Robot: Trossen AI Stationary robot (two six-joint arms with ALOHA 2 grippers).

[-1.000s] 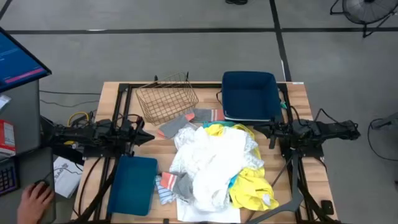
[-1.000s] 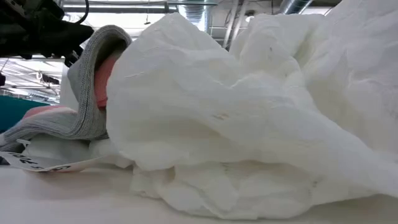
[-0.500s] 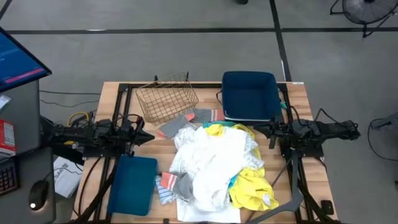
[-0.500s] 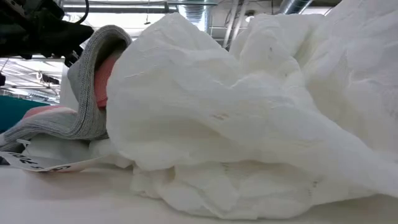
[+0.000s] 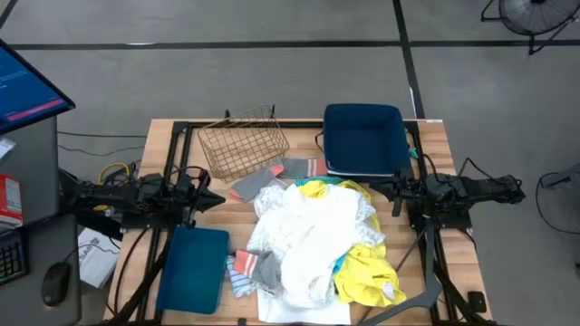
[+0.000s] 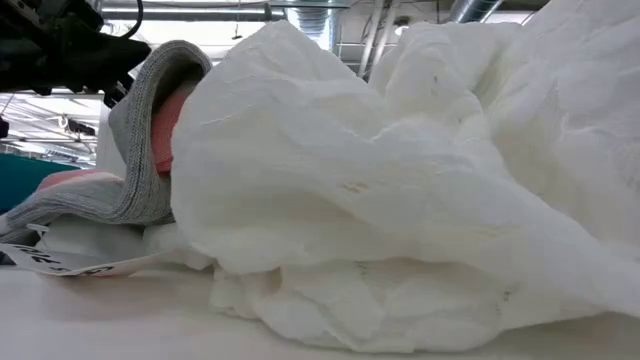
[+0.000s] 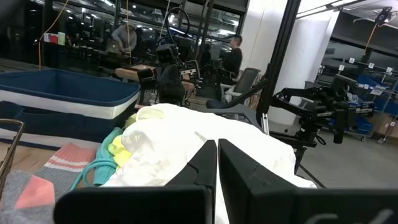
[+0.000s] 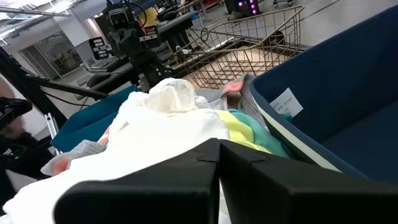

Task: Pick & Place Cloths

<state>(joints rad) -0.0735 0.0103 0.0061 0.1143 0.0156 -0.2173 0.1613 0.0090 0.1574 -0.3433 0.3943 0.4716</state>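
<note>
The cloths lie heaped mid-table: a big white one (image 5: 313,237) on top, yellow ones (image 5: 367,270) toward the near right, and a teal strip (image 5: 342,263) between them. Grey and coral socks (image 5: 256,269) lie at the heap's near left, with more (image 5: 263,180) at its far side by the basket. In the low view the white cloth (image 6: 400,180) fills the picture, with a grey sock (image 6: 140,150) draped beside it. My left gripper (image 5: 217,199) (image 7: 217,144) waits shut left of the heap. My right gripper (image 5: 379,188) (image 8: 219,143) waits shut to its right. Neither touches cloth.
A copper wire basket (image 5: 245,143) stands at the far left of the heap and a dark blue bin (image 5: 364,138) at the far right. A second dark blue bin (image 5: 193,269) sits at the near left. White paper (image 5: 304,311) lies under the heap's near edge.
Both arms and the cloths have kept still. A person's hand that rested on the desk left of the table has drawn away out of view.
</note>
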